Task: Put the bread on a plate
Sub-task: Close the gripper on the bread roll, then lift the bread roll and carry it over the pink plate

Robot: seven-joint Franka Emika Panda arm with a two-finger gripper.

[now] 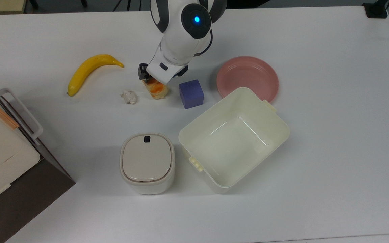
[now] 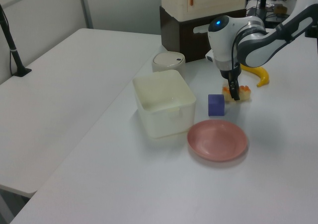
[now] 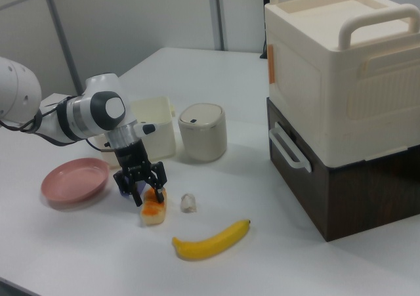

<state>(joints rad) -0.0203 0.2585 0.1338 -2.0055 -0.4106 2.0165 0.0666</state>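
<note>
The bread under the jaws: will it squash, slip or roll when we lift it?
The bread looks soft and pale-sided, so it probably squashes under a firm squeeze. Its glazed orange top may be a little slick. Oblong and lying flat on the table, it seems unlikely to roll. The gripper straddles one end, so it might droop or swing when lifted.

We see a white table (image 1: 333,152). On it: bread (image 1: 157,90), pink plate (image 1: 247,78), purple cube (image 1: 191,94), banana (image 1: 88,70), white wad (image 1: 129,96), cream tub (image 1: 234,139), lidded canister (image 1: 147,163).
</note>
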